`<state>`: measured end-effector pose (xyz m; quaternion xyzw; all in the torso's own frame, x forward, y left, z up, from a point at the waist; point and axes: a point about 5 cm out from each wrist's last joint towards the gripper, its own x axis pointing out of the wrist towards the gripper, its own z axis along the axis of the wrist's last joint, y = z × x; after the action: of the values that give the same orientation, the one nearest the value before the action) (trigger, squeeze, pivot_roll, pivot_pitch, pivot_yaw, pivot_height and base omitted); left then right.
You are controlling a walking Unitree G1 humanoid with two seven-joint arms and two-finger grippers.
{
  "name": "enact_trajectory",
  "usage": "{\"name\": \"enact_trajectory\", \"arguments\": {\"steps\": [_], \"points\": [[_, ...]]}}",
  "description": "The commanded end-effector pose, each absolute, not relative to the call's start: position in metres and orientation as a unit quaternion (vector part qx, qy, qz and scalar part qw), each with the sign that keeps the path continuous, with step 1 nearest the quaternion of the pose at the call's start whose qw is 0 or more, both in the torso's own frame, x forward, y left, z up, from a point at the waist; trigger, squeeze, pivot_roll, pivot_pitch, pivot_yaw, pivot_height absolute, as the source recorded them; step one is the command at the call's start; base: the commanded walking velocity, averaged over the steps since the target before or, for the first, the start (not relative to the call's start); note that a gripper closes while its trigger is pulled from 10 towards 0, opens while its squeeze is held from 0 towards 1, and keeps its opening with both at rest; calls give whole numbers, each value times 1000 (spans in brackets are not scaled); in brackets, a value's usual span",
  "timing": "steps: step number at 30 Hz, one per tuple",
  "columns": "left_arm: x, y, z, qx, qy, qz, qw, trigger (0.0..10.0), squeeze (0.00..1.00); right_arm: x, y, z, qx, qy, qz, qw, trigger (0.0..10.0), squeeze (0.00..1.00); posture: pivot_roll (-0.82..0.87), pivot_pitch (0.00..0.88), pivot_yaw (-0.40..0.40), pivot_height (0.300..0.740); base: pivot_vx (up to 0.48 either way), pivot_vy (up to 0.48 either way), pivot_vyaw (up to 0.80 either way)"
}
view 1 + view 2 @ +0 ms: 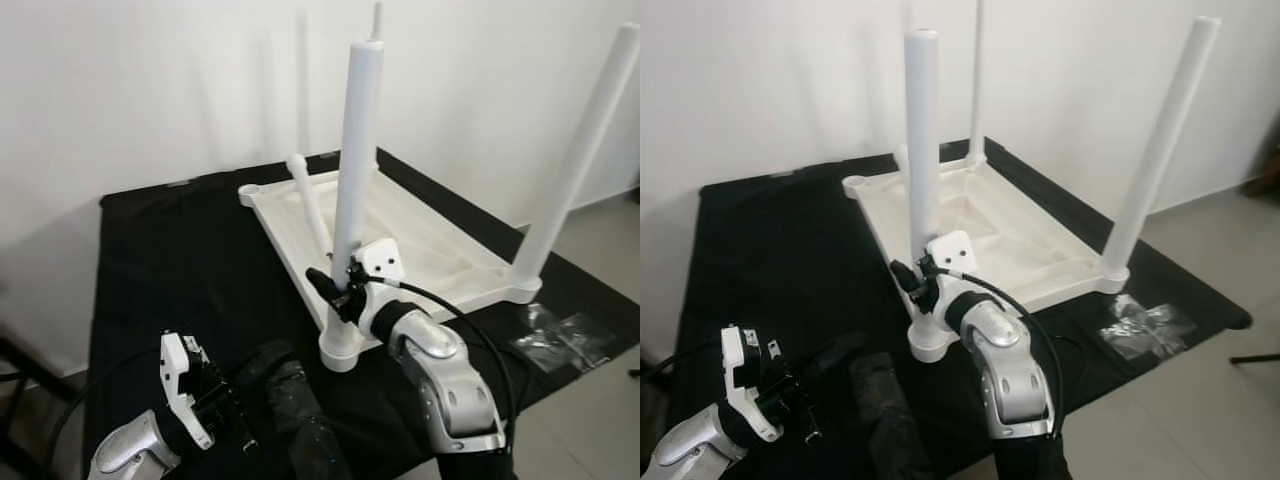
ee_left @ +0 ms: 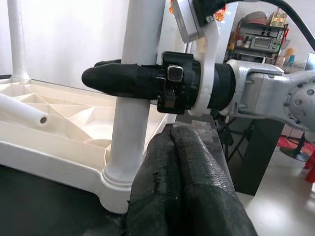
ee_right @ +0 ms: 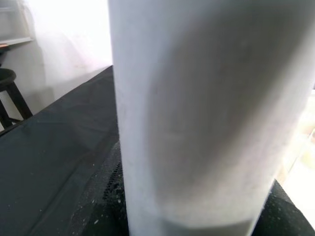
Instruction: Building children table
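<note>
While our right hand (image 1: 335, 290) is clamping the near leg (image 1: 355, 170) to seat it in the upturned tabletop (image 1: 420, 235), our left hand (image 1: 215, 405) is idling w/ fingers together, empty.

Head views: even, soft daylight, moderately bright; white wall (image 1: 180, 90) carries faint vertical shadows of the legs (image 1: 357, 150). Black cloth (image 1: 190, 260) reads flat, little detail. Slight softness overall, no motion blur. Left wrist view: not backlit, background still detailed behind the leg. Right wrist view: leg (image 3: 206, 118) close, out of focus; glare upper corner.
</note>
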<state>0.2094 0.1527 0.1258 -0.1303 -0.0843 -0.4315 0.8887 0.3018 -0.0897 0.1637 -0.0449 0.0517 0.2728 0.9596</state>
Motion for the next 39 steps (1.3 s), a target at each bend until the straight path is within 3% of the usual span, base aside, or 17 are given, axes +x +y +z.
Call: {"name": "enact_trajectory", "arguments": {"steps": [1, 2, 3, 8, 9, 11, 12, 14, 15, 16, 21, 27, 28, 29, 30, 39], "points": [[209, 153, 126, -129, -81, -436, 887, 10000, 0, 302, -99, 135, -62, 134, 248, 957, 0, 0, -42, 0, 8, 740, 0, 0, 0], [209, 153, 126, -129, -81, -436, 887, 10000, 0, 302, -99, 135, -62, 134, 248, 957, 0, 0, -42, 0, 8, 740, 0, 0, 0], [209, 154, 126, -129, -83, -431, 889, 10000, 0, 304, -97, 138, -67, 141, 249, 956, 10000, 0, -40, 0, 8, 740, 0, 0, 0], [209, 153, 126, -129, -84, -429, 890, 10000, 0, 307, -98, 143, -66, 137, 254, 955, 10000, 0, -38, 0, 6, 740, 0, 0, 0], [209, 153, 126, -129, -84, -430, 890, 10000, 0, 312, -98, 153, -47, 119, 275, 953, 10000, 1000, -38, 0, 6, 740, 0, 0, 0], [209, 152, 126, -129, -83, -431, 889, 10000, 0, 319, -97, 166, -32, 89, 317, 944, 10000, 1000, -39, 0, 7, 740, 0, 0, 0], [209, 152, 126, -130, -83, -432, 888, 10000, 0, 321, -97, 183, -34, 44, 378, 924, 10000, 1000, -39, 0, 7, 740, 0, 0, 0], [209, 152, 126, -130, -83, -432, 888, 10000, 0, 321, -97, 183, -34, 44, 378, 924, 10000, 1000, -39, 0, 7, 740, 0, 0, 0], [209, 151, 126, -131, -83, -434, 888, 10000, 0, 323, -109, 197, -72, 11, 490, 869, 10000, 0, -35, 0, 3, 740, 0, 0, 0], [209, 150, 126, -131, -83, -434, 888, 10000, 0, 324, -115, 199, -85, 14, 515, 853, 10000, 0, -35, 0, 3, 740, 0, 0, 0], [209, 150, 126, -130, -84, -433, 888, 10000, 0, 337, -130, 193, -108, 53, 543, 831, 10000, 0, -26, 0, -2, 740, 0, 0, 0], [208, 149, 125, -127, -81, -434, 888, 10000, 0, 351, -135, 195, -101, 50, 555, 824, 10000, 0, -10, 0, -2, 740, 0, 0, 0], [208, 149, 125, -127, -81, -434, 888, 10000, 0, 353, -136, 197, -97, 49, 554, 826, 7137, 0, -8, 0, -2, 740, 0, 0, 0], [207, 149, 125, -126, -80, -434, 888, 10000, 0, 356, -138, 198, -86, 48, 555, 826, 2196, 0, -7, 0, -1, 740, 0, 0, 0], [207, 149, 125, -126, -80, -434, 888, 10000, 0, 358, -140, 198, -74, 47, 557, 826, 0, 0, -7, 0, -2, 740, 0, 0, 0], [207, 147, 125, -126, -79, -435, 888, 10000, 0, 356, -147, 190, -61, 58, 585, 807, 0, 0, -11, 0, -4, 740, 0, 0, 0]]}}
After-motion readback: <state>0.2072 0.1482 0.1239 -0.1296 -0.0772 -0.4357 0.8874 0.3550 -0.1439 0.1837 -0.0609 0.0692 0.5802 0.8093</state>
